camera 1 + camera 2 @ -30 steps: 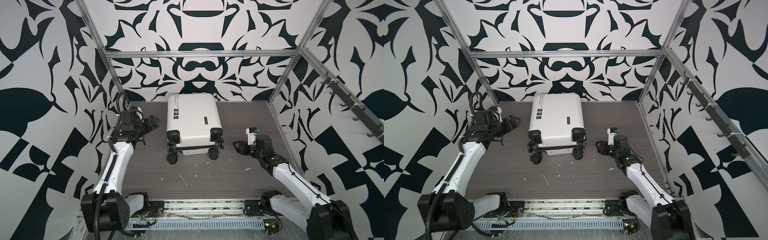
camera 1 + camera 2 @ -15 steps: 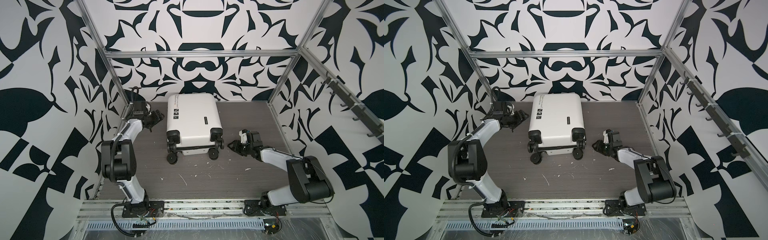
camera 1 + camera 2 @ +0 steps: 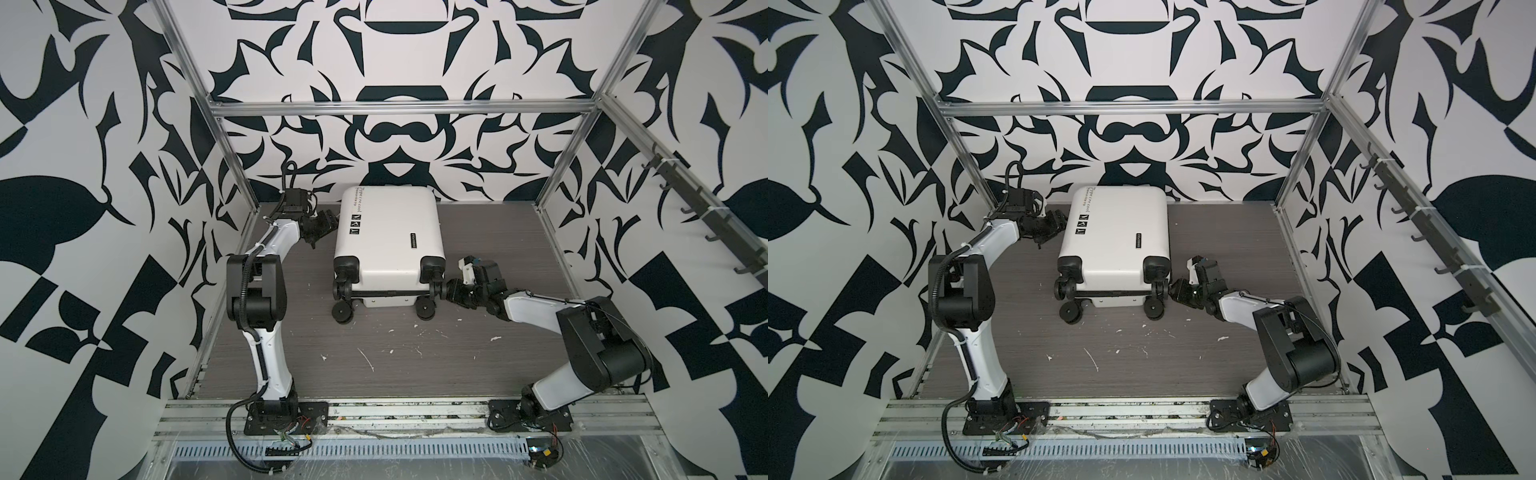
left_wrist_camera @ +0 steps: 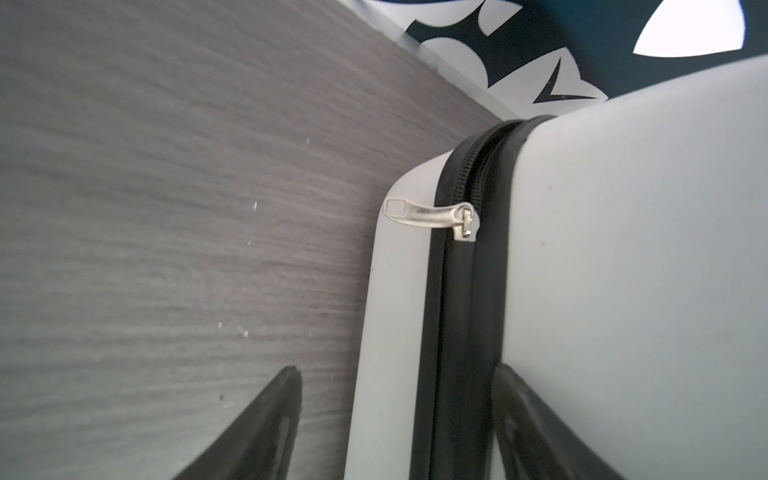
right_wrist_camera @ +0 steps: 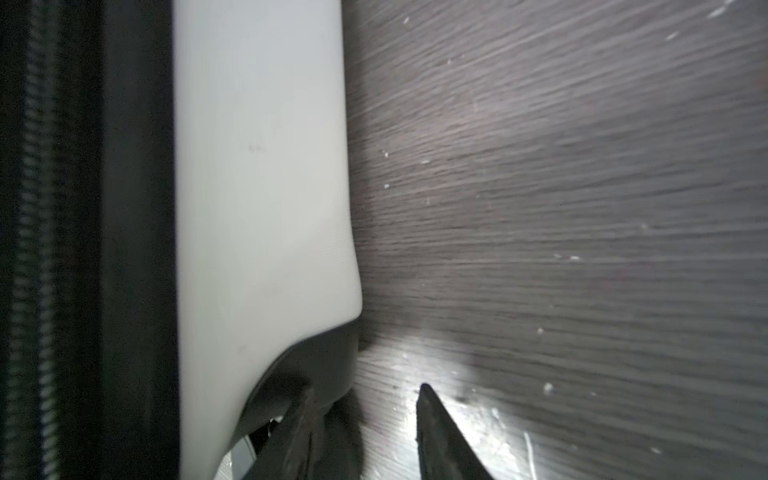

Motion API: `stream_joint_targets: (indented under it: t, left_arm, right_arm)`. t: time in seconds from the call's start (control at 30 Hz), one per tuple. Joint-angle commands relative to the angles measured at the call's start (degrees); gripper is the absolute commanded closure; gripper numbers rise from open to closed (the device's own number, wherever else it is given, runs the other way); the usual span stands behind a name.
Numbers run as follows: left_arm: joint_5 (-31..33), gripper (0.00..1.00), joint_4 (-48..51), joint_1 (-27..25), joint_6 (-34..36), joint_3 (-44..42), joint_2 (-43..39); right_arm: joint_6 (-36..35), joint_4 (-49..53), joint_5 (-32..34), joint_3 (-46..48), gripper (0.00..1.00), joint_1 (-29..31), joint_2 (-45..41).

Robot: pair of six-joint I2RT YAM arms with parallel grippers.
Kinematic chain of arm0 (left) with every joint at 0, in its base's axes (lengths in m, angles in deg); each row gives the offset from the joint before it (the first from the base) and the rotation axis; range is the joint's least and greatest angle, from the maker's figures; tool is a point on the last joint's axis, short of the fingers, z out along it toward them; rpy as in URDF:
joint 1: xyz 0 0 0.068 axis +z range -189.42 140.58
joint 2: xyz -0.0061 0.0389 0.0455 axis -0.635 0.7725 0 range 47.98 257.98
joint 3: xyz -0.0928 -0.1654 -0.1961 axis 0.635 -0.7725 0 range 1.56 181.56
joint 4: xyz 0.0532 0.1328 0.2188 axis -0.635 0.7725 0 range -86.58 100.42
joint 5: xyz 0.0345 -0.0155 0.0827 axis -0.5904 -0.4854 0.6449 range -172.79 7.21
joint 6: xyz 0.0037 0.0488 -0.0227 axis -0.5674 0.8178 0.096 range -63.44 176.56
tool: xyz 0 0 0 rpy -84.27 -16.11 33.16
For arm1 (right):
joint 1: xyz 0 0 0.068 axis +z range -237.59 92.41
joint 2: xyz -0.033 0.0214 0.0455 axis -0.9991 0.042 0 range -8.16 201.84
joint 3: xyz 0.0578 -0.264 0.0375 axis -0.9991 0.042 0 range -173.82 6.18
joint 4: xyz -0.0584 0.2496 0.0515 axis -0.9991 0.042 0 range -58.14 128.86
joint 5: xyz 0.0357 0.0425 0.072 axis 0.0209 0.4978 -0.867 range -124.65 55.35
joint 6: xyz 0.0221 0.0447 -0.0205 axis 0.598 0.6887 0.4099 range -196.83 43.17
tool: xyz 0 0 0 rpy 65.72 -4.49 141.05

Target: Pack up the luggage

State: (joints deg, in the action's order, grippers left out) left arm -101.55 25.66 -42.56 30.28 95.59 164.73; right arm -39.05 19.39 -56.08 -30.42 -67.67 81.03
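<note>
The luggage is a white hard-shell suitcase lying flat and closed at the back of the table, black wheels toward the front. My left gripper is open at its left side, with its fingers straddling the lower shell edge and the black zipper band. A silver zipper pull hangs further along that band, apart from the fingers. My right gripper sits low at the front right wheel. It is open with a narrow gap, one finger against the black wheel housing.
White scraps litter the dark wood-grain table in front of the suitcase. Aluminium frame posts stand at the back corners, and patterned walls close in on three sides. A rail of hooks runs along the right wall.
Both arms have reached in to the suitcase: the left gripper went back and right to its left side, the right gripper went left to the front right wheel. Both sets of jaws narrowed somewhat.
</note>
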Motion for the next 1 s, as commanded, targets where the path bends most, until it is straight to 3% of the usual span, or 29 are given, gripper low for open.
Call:
stream_joint_targets:
  t: [0.0,0.33,0.7,0.8,0.97]
  left_arm:
    - [-6.0,0.25,3.0,-2.3,3.7,3.1,2.3]
    - [-11.5,0.25,4.0,-5.5,7.0,9.6,6.5]
    - [-14.0,0.24,3.2,-11.5,7.4,16.1,11.7]
    - [-13.6,0.24,1.0,-11.7,4.6,16.2,11.9]
    - [-5.8,0.24,-4.0,-10.3,1.6,11.1,5.2]
  right_arm:
    - [-1.1,-5.4,-1.4,-0.7,0.58,4.9,-0.6]
    - [2.2,-9.8,4.2,4.9,0.60,12.5,-5.0]
    - [3.3,-7.6,8.3,8.2,0.60,16.0,-9.9]
    - [3.1,-2.9,11.6,8.7,0.58,16.0,-12.5]
    - [1.2,7.4,19.3,9.4,0.52,15.8,-20.0]
